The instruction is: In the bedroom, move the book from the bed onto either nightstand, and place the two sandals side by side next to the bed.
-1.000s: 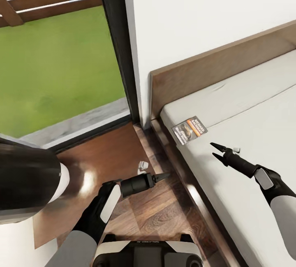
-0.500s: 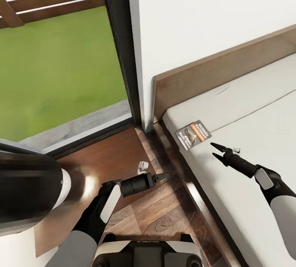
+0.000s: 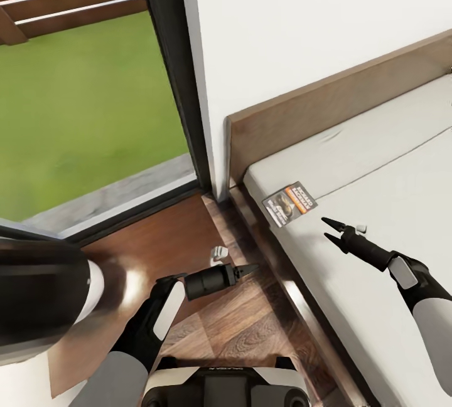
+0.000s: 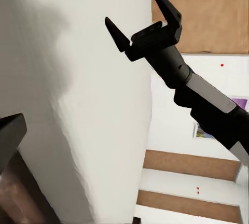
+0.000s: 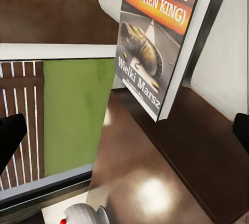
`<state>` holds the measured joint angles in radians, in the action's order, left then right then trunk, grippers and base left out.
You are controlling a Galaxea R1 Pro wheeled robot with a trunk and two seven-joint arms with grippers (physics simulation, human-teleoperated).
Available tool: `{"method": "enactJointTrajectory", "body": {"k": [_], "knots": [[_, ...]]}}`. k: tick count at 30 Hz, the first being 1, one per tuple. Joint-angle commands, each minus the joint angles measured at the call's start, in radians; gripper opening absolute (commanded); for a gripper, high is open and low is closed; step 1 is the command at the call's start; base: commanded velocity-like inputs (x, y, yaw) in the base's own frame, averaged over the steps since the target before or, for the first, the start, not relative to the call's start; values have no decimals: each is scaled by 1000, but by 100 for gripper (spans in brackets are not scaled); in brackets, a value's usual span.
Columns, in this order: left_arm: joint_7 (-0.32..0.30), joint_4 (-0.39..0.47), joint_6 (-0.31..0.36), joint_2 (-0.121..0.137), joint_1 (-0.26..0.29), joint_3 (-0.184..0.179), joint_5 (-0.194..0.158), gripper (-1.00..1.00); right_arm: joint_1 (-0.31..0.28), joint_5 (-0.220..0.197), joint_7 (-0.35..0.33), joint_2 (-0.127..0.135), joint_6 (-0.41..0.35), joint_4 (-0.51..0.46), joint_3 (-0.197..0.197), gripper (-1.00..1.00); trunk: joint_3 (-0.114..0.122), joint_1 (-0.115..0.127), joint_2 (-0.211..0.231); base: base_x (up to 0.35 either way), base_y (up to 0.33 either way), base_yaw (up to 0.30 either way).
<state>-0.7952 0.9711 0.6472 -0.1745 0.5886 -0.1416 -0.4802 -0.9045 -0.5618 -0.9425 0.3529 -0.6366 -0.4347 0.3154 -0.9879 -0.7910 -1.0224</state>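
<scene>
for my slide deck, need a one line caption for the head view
Open right gripper poised over the off-white mattress bed, just short of the dark orange-titled paperback book near its corner.

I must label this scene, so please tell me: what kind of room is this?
Most likely a bedroom: a low bed with a wooden headboard stands against a white wall, a book lies on its mattress, and a tall window looks onto grass.

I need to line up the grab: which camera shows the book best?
The right wrist view: the book is close, its cover lettering readable. The head view shows the book small, lying flat near the bed corner, just ahead of the open right hand.
</scene>
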Motion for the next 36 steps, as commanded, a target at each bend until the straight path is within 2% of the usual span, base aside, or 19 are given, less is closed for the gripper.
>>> {"method": "enactJointTrajectory", "body": {"k": [1, 6, 8, 10, 12, 13, 15, 18, 23, 24, 26, 28, 29, 30, 33, 36], "knots": [[18, 0, 7, 0, 0, 0, -6, 100, -1, -3, -1, 0, -6, 1, 2, 100, 0, 0, 0, 0, 0, -61], [140, 1, 5, 0, 3, 0, -11, 100, -1, -3, -3, 0, -6, 1, 2, 100, 0, 0, 0, 0, 0, -23], [195, 3, -8, 0, 6, -1, -34, 100, -1, -4, -3, 1, -6, 1, 3, 100, 0, 0, 0, 0, 0, -4], [241, 5, -30, 0, 8, -1, -71, 100, -1, -4, -4, 2, -7, 1, 3, 100, 0, 0, 0, 0, 0, -2], [316, 5, -64, 0, 12, 0, -141, 100, -1, -4, -10, 6, -7, 1, 4, 100, 0, 0, 0, 0, 0, -1], [410, 7, -90, 0, 15, 2, -257, 100, -1, -5, -107, 60, -10, 0, 2, 100, 0, 0, 0, 0, 0, 0], [423, 6, -92, 0, 15, 3, -274, 100, -1, -7, -184, 84, -15, 0, 2, 100, 0, 0, 0, 0, 0, 0], [432, 3, -91, 0, 25, 4, -284, 100, -1, -8, -250, 96, -18, -6, 2, 100, 0, 0, 0, 0, 0, 0], [545, -57, -93, 0, 166, 2, -295, 100, -1, -5, -300, 102, -19, -6, 2, 100, 0, 0, 0, 0, 0, 0], [567, -73, -93, 0, 200, 1, -305, 100, -1, -5, -338, 104, -19, -4, 3, 100, 0, 0, 0, 0, 0, 0], [579, -83, -94, 0, 220, 1, -325, 100, -1, -5, -393, 122, -19, -3, 3, 100, 0, 0, 0, 0, 0, 0], [585, -88, -95, 0, 229, 0, -351, 100, -1, -4, -451, 163, -20, -3, 3, 100, 0, 0, 0, 0, 0, 0], [588, -92, -96, 0, 233, -1, -366, 100, -1, -5, -484, 197, -20, -2, 2, 100, 0, 0, 0, 0, 0, 0], [589, -108, -98, 0, 236, -3, -380, 100, -1, -4, -515, 247, -20, -2, 2, 100, 0, 0, 0, 0, 0, 0], [589, -155, -107, 0, 239, -6, -390, 100, -1, -4, -538, 301, -20, -2, 2, 100, 0, 0, 0, 0, 0, 0], [589, -179, -129, 0, 239, -9, -392, 100, -1, -4, -547, 319, -19, 1, 2, 100, 0, 0, 0, 0, 0, 0]]}}
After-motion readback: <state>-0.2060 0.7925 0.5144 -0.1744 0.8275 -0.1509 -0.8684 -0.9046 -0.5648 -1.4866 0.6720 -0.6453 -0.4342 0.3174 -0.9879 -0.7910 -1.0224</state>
